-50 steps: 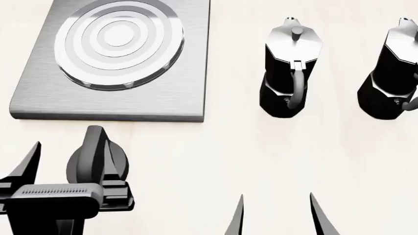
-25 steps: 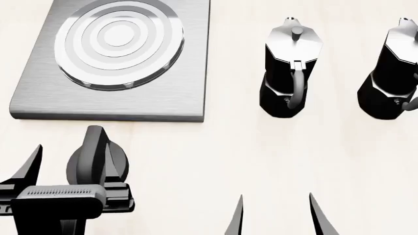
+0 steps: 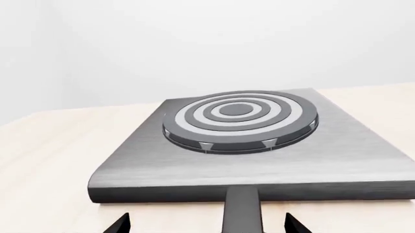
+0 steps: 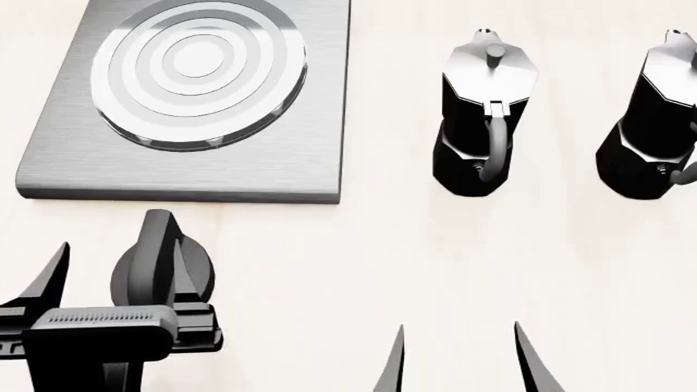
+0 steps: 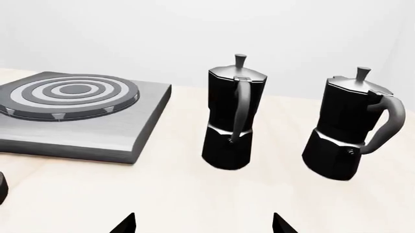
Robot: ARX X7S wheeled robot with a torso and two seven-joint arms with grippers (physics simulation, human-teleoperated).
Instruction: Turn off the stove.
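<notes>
Head view | left tool (image 4: 114, 278) apart, straddling knob (image 4: 163, 261) near stove (image 4: 185, 102) | right tool (image 4: 458, 359) apart, idle | step: grasp knob | next: close, twist

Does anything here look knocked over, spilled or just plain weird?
Nothing is spilled or tipped: both coffee pots stand upright. One oddity: the black knob sits loose on the table, apart from the stove, with the left gripper around it.
</notes>
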